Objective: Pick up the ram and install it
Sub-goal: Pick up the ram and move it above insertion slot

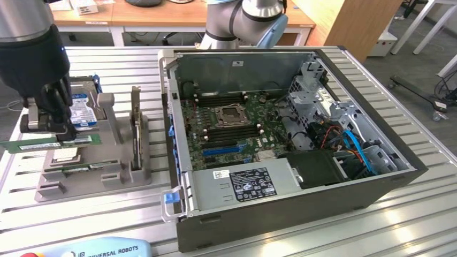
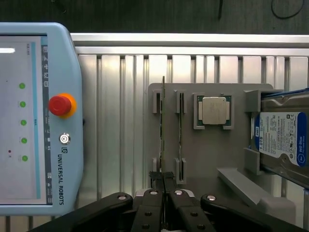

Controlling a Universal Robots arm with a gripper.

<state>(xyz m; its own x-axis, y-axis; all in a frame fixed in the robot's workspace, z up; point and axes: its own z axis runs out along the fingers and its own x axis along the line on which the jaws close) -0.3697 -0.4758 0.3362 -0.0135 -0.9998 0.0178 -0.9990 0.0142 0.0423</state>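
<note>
Gripper point(image 1: 63, 134) sits at the exterior view's left, above the grey fixture tray point(image 1: 93, 184) on the slatted table point(image 1: 85, 225). Its jaws are drawn almost fully together, pinching the ram point(image 1: 36, 145) across its thin faces. The green stick hangs level and long-side-on, one end reaching past the tray toward the exterior view's left edge. It looks raised clear of the tray's slots, though contact at the low edge cannot be ruled out. In the wrist view, the gripper point(image 2: 164, 186) clamps the ram point(image 2: 163, 130) edge-on, a thin dark line running over the tray point(image 2: 212, 154). A second stick point(image 2: 180, 140) stands in the neighbouring slot, just beside it. A processor point(image 2: 215, 110) lies in its pocket on the same tray, with the blue-labelled hard drive point(image 2: 282, 140) at the tray's far side. A dark expansion card point(image 1: 136, 120) stands upright on the tray, at the end nearest the open computer case point(image 1: 286, 214). The motherboard point(image 1: 207, 128) is exposed inside, well apart from the ram. A teach pendant point(image 2: 72, 72) lies on the table near the tray.
</note>
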